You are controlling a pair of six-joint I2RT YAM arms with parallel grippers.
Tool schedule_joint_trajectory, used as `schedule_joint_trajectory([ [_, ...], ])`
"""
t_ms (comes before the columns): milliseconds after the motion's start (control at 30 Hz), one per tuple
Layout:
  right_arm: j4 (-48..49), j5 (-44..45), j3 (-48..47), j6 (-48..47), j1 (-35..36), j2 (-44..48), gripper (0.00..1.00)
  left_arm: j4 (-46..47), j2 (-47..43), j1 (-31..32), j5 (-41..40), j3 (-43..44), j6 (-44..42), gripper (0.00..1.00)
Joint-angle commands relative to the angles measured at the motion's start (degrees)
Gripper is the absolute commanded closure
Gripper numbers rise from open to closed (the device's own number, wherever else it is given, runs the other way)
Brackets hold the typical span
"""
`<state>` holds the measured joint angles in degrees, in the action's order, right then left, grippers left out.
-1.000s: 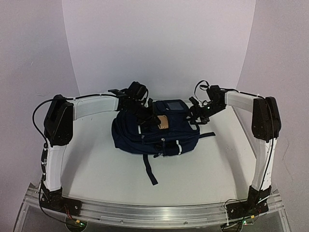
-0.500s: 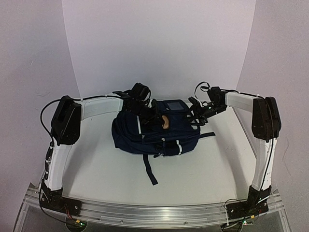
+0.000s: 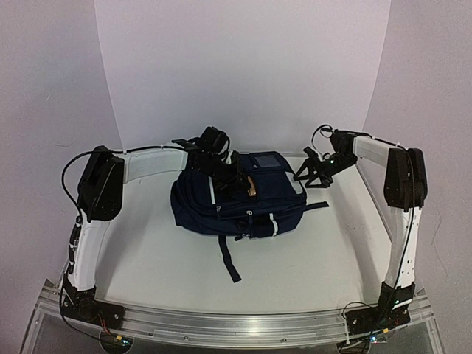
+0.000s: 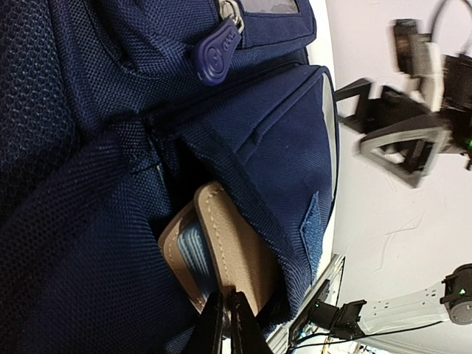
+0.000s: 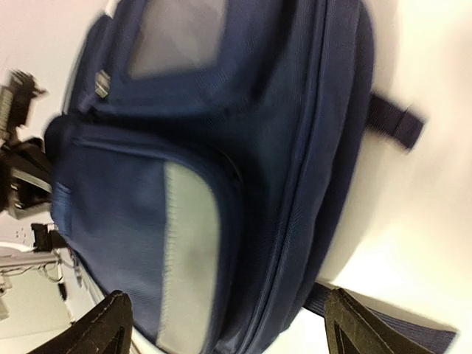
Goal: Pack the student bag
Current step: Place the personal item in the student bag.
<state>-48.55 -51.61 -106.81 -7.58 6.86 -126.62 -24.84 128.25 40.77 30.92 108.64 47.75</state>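
Note:
The student bag point(image 3: 236, 203), a dark navy backpack, lies flat in the middle of the table. From its upper pocket sticks out a tan leather wallet point(image 4: 236, 251) with a blue lining, also seen from above as a small tan wallet point(image 3: 251, 185). My left gripper point(image 4: 226, 324) is shut on the wallet's stitched edge, over the bag's top point(image 3: 237, 179). My right gripper point(image 3: 310, 175) stands open just off the bag's right side, apart from it. In the right wrist view its fingers point(image 5: 110, 321) frame the bag's side and grey patch point(image 5: 190, 258), with nothing between them.
A black strap point(image 3: 228, 262) trails from the bag toward the front edge, and a shorter one point(image 3: 317, 206) pokes out to the right. A navy zipper pull point(image 4: 215, 55) hangs near the upper pocket. White walls close in behind and beside the table.
My right gripper has drawn back from the bag to the right and opened wider. The left gripper stays shut on the wallet, which shows less tan than before.

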Motion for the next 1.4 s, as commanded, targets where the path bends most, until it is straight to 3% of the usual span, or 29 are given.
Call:
schedule_joint_trajectory([
  [0, -2.2, -5.6, 1.2, -2.0, 2.8, -1.9, 0.13, 0.6, 0.8, 0.0, 1.2, 2.1, -1.2, 0.95],
  [567, -2.0, -16.6, 6.8, -2.5, 10.4, 0.9, 0.21, 6.9, 10.8, 0.2, 10.8, 12.4, 0.6, 0.96],
  [633, -2.1, -18.0, 7.0, -1.8, 10.5, 1.3, 0.21, 8.2, 8.6, 0.4, 12.8, 10.2, 0.8, 0.97],
  [767, -2.2, -17.5, 7.5, -1.4, 9.8, 3.1, 0.13, 18.3, -2.7, -0.3, 10.2, -9.4, 5.2, 0.97],
  [933, -2.0, -18.3, 9.3, -0.7, 7.5, 3.9, 0.09, 16.3, -8.0, -0.6, 7.2, -16.3, 3.8, 0.98],
  [1267, -1.5, -22.0, 8.9, -1.0, 10.1, 3.3, 0.06, 14.7, 4.0, 1.3, 13.3, -0.9, 3.4, 0.96],
  [1367, -1.6, -20.3, 8.4, -0.8, 10.1, 3.5, 0.07, 12.7, 0.5, 1.2, 10.1, -3.0, 2.4, 0.85],
])
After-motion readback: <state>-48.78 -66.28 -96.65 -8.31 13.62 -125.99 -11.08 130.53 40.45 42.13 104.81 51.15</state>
